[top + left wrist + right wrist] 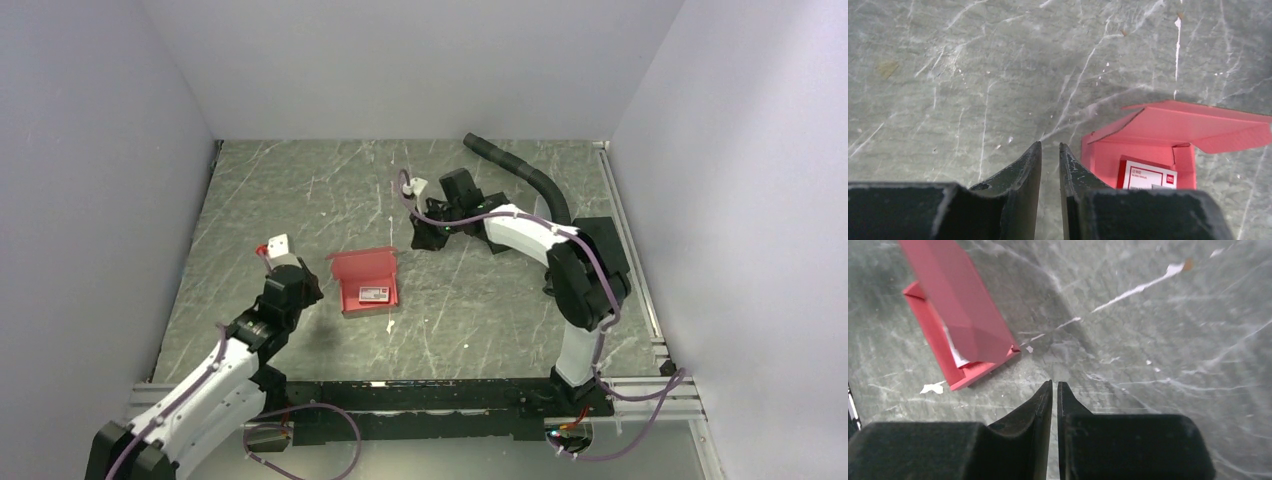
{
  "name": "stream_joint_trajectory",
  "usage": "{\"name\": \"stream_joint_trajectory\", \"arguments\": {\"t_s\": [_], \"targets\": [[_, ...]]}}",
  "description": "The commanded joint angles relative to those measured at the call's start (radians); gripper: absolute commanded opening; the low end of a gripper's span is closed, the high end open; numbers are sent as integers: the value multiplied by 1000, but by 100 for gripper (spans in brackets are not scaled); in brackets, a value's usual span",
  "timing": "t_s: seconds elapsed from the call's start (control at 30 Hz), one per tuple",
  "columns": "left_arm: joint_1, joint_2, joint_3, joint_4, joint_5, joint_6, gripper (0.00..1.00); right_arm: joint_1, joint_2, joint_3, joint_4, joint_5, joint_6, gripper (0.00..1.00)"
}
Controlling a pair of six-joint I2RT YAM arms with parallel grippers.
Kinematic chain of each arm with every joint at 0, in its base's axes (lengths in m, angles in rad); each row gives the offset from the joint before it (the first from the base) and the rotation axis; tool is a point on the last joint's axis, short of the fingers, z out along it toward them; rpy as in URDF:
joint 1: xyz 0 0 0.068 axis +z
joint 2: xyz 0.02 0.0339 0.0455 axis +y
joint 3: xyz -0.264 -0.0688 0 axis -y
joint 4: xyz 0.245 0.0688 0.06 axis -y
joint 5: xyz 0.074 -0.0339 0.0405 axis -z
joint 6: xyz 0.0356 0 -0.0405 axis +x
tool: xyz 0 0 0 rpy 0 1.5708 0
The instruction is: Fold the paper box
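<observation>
The paper box (365, 285) is red-pink and sits open on the grey table, left of centre. Its lid (1198, 125) stands raised at the back. A small red-and-white card (1148, 175) lies inside it. My left gripper (305, 287) hovers just left of the box; in the left wrist view the left gripper (1049, 145) shows a narrow gap with only table between the fingers. My right gripper (420, 238) hangs behind and to the right of the box, apart from it. In the right wrist view the right gripper (1054, 382) has its fingers nearly touching and empty, with the box (958, 305) at upper left.
A small white scrap (389, 326) lies on the table just in front of the box. A black hose (520, 170) curves along the back right. An aluminium rail (630, 250) runs down the right edge, and white walls close in three sides.
</observation>
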Motion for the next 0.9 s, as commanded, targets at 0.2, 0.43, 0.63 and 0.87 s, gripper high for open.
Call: {"name": "stream_joint_trajectory", "arguments": {"t_s": [0.2, 0.43, 0.63, 0.87], "targets": [[43, 235, 10, 378, 219, 74, 18, 32, 76, -26, 126, -43, 296, 9], [45, 263, -36, 468, 337, 12, 16, 58, 77, -38, 179, -156, 418, 9], [45, 317, -34, 528, 392, -28, 16, 69, 93, -53, 217, -218, 507, 8], [45, 328, 8, 502, 404, -1, 17, 17, 75, -10, 79, -49, 330, 14]]}}
